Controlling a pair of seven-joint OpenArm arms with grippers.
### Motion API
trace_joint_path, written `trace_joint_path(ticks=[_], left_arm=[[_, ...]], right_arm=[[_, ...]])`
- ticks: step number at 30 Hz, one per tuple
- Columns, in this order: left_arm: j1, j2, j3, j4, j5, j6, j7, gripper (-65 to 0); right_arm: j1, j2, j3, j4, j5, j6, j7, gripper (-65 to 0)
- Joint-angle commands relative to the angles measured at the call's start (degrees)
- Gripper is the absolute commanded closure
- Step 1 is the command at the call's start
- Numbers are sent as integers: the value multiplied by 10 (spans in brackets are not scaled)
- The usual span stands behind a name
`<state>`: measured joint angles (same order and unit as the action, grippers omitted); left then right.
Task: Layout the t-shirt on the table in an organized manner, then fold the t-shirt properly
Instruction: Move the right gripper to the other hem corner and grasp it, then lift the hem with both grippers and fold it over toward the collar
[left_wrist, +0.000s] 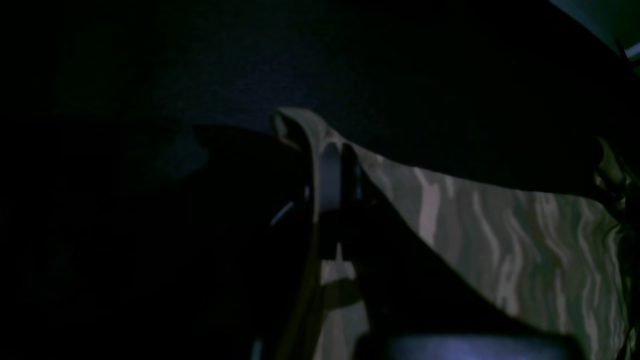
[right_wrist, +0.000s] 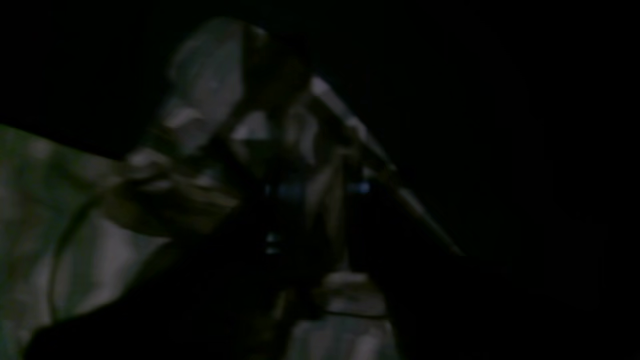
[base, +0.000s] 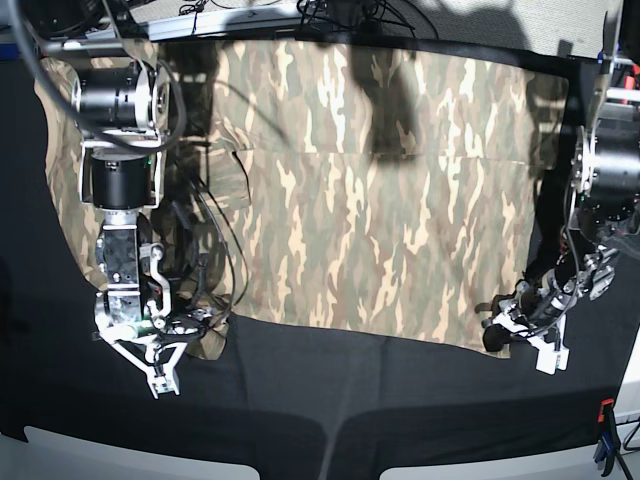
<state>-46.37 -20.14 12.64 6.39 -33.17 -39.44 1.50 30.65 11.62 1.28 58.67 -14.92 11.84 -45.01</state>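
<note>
The camouflage t-shirt (base: 370, 200) lies spread across the far half of the black table (base: 330, 400), with its near hem facing the front. My left gripper (base: 502, 333) is at the hem's corner on the right of the base view. In the left wrist view its fingers (left_wrist: 330, 175) are closed on a raised fold of the shirt (left_wrist: 500, 240). My right gripper (base: 200, 330) is at the opposite hem corner. In the dark right wrist view it (right_wrist: 310, 190) is closed on bunched shirt fabric (right_wrist: 200, 100).
A red and blue clamp (base: 605, 415) sits at the table's front right edge. Light table corners (base: 100, 455) show along the front. Cables and equipment (base: 330, 15) lie behind the shirt's far edge. Black cloth stretches between the hem and the front edge.
</note>
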Motion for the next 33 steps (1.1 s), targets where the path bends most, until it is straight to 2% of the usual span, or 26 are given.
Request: trace_joint_path(ticks=[1,3,9,15,18,22,25,28,33], left_arm=[[-22,-7,-2,9,-9,-6,-16,0],[-22,-7,-2,9,-9,-6,-16,0],[-22,-7,-2,9,-9,-6,-16,0],[-22,-7,-2,9,-9,-6,-16,0],[-22,-7,-2,9,-9,-6,-16,0],[-22,-7,-2,9,-9,-6,-16,0],[-22,-7,-2,9,-9,-6,-16,0],[-22,-7,-2,9,-9,-6,-16,0],[-21,-9,-2,9,-9,-6,-13,0]], right_arm=[[22,8,2,13,1,-3,13,-239],[22,12,2,12,3,-3,12,-297],[22,17,2,-43,18,-2,11,-297],[22,17,2,-109,-27,-6,59,-292],[26,17,2,-109,-27,-21,60,-202],[35,16,2,-105,-26,-24,56,0],[36,13,1,-86,-26,-23,49,0],[35,12,-10,-58,-21,-5,29,0],[23,12,-43,-10,-18,-2,-1,0]])
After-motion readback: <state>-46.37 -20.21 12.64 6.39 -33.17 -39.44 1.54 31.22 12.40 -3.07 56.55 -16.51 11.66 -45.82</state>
